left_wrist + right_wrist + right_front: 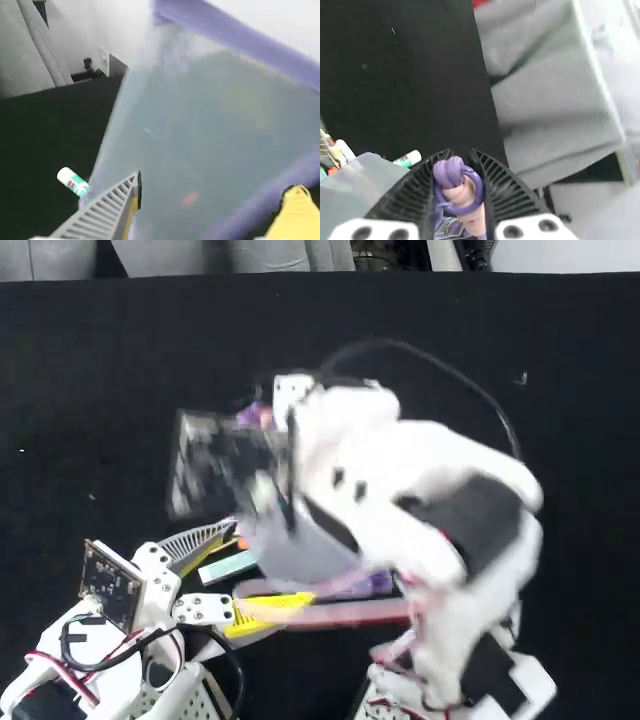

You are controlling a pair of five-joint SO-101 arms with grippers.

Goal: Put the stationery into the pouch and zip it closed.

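My right gripper (pixel 460 155) is clenched on the knotted purple cord zip pull (pixel 452 182) of the translucent soft pouch with purple trim (pixel 300 550), which hangs in the air over the black table (pixel 100 370). My left gripper (pixel 215 195) is spread wide. Its grey ribbed finger is on one side of the pouch's (pixel 210 130) corner and its yellow finger on the other, straddling the wall rather than pinching it.

One small white cylinder with a green band (pixel 72 181), a glue stick by the look of it, lies loose on the bare table. I can't tell which table edge it is nearer.

As I judge it, the biggest risk is that I run the zip shut with that stick (pixel 407 159) outside, leaving the job half done. The second is drag. With my left fingers not biting down, a pull on the cord could haul the whole pouch through the air instead of moving the slider. The thin cord could also slide out from between my right fingers if I tug at an angle.
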